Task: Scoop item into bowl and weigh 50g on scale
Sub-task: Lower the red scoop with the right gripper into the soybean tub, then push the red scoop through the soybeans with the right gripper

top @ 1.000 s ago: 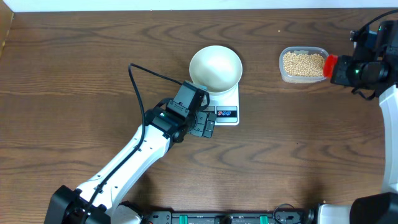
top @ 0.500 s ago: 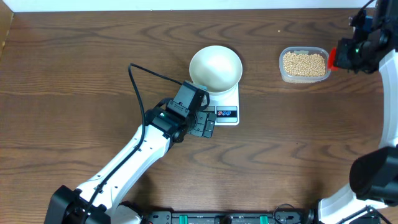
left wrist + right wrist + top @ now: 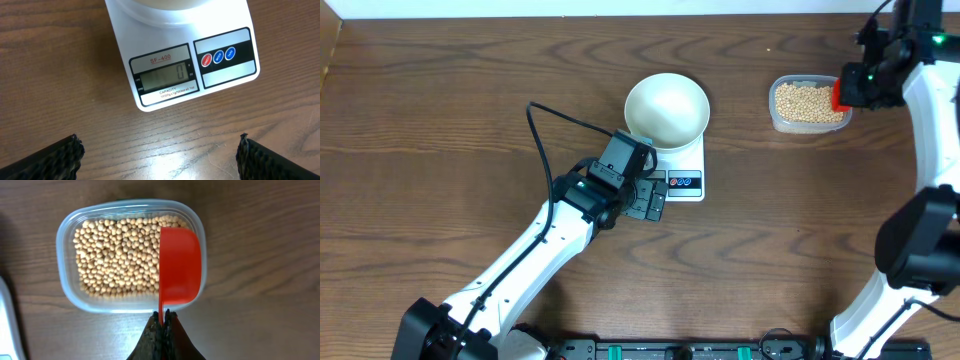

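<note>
Right wrist: right claw (image 3: 161, 317) pinches red scoop (image 3: 180, 265) over beans (image 3: 117, 255); left claw (image 3: 159, 146) gapes wide before scale (image 3: 162, 77).

We see bright, even light with soft shadows, all views sharp but the right wrist's, which is somewhat blurred. A pale sheen marks the table (image 3: 192, 160) in the left wrist view.

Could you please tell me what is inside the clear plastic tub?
The tub is filled with small beige beans. A red scoop, held by its handle in the right pincer, sits over the tub's right side and covers whatever lies beneath it.
</note>
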